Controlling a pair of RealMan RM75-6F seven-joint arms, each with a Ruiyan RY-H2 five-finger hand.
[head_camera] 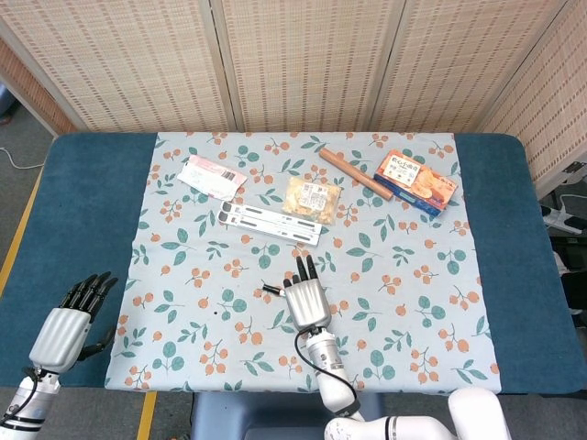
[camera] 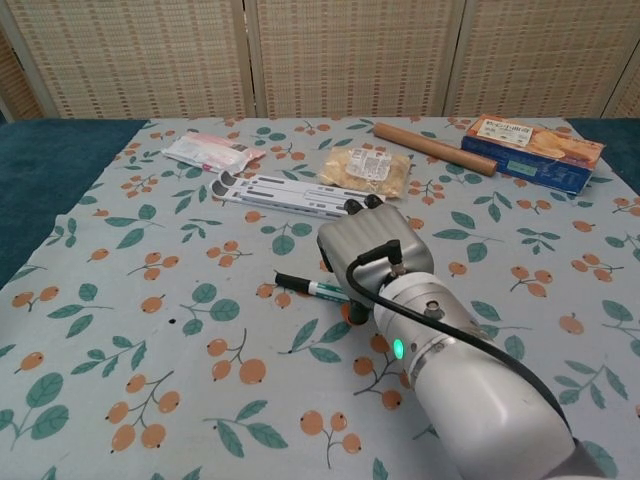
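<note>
A green and white pen with a black cap [head_camera: 272,291] [camera: 304,287] lies on the floral cloth [head_camera: 193,275] near the front middle. My right hand [head_camera: 305,299] [camera: 368,250] is over the pen's green end, palm down with fingers stretched toward the far side, and hides most of the pen. I cannot see any contact between hand and pen. My left hand [head_camera: 66,325] is held raised at the front left over the blue table, off the cloth. Its fingers are apart and it holds nothing. The chest view does not show it.
Across the back lie a pink packet [head_camera: 212,176], a white slotted bar [head_camera: 271,224], a snack bag [head_camera: 310,199], a wooden rod [head_camera: 355,172] and an orange and blue box [head_camera: 417,181]. Woven screens stand behind the table.
</note>
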